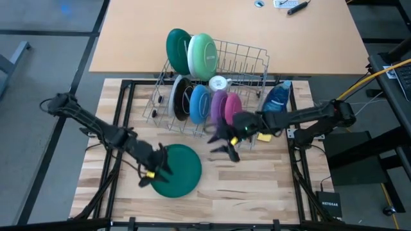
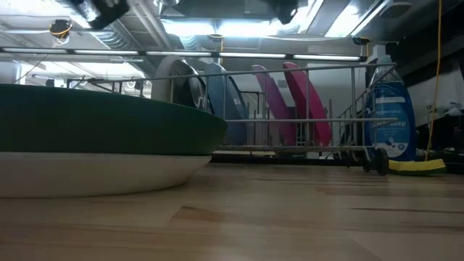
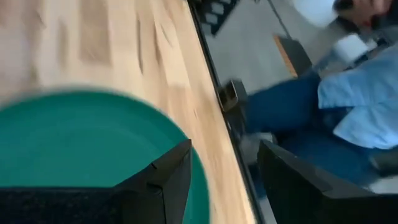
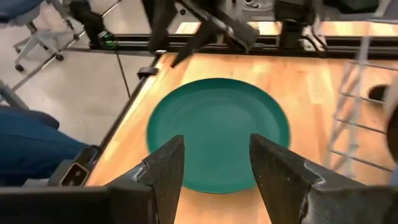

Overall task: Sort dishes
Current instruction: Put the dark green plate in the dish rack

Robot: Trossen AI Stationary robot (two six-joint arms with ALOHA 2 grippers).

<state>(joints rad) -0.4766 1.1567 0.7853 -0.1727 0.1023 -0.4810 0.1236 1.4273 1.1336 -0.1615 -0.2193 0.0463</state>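
Note:
A dark green plate (image 1: 180, 172) lies flat on its white underside on the wooden table (image 1: 257, 186), near the front left. My left gripper (image 1: 154, 170) hangs open above the plate's left rim (image 3: 93, 143), touching nothing. My right gripper (image 1: 225, 144) hovers open to the right of the plate (image 4: 217, 134), in front of the wire rack (image 1: 247, 58). In the rack's near row, black-and-white (image 1: 180, 96), blue (image 1: 200, 102), purple (image 1: 218, 106) and pink (image 1: 233, 108) dishes stand on edge. A dark green plate (image 1: 177, 48) and a light green plate (image 1: 203, 55) stand in the far row.
A blue soap bottle (image 1: 277, 99) stands at the rack's right end with a yellow sponge (image 1: 263, 136) in front of it. A small white dish (image 1: 218, 82) sits inside the rack. A seated person's legs (image 3: 311, 124) show beyond the table's edge. Bare wood lies right of the plate.

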